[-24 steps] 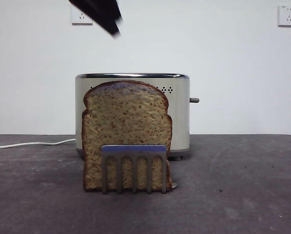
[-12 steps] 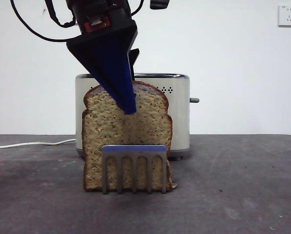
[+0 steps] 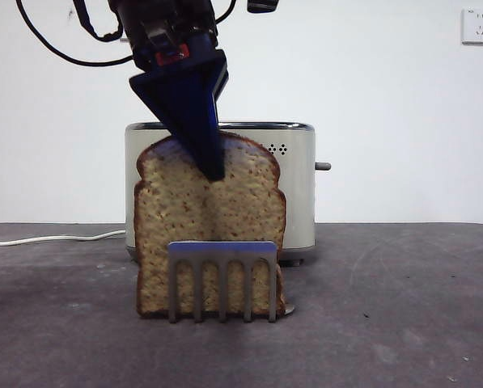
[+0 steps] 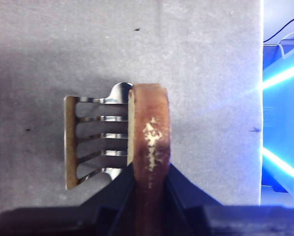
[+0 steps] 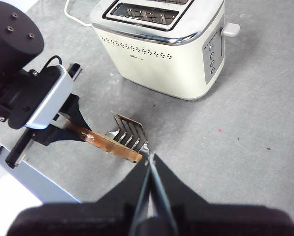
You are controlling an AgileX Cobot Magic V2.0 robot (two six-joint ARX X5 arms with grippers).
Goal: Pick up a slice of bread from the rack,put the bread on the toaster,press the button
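The slice of bread (image 3: 209, 226) stands upright in the rack (image 3: 222, 250), in front of the toaster (image 3: 299, 186). My left gripper (image 3: 211, 166) comes down from the top left onto the slice's domed top. In the left wrist view its jaws press both sides of the crust (image 4: 149, 132), beside the rack's prongs (image 4: 95, 142), so it is shut on the slice. My right gripper (image 5: 149, 158) is shut and empty, held high above the table. Its view shows the toaster (image 5: 161, 54), the rack (image 5: 129, 130), the slice edge-on (image 5: 110, 142) and the left arm (image 5: 33, 98).
The toaster's lever (image 3: 323, 166) sticks out on its right side; it also shows in the right wrist view (image 5: 230, 29). A white cable (image 3: 55, 238) runs left from the toaster along the table. Two slots open in the toaster's top (image 5: 147, 12).
The left gripper came down from the top of the view onto the slice's top and its jaws closed on it. The slice shifted slightly left.
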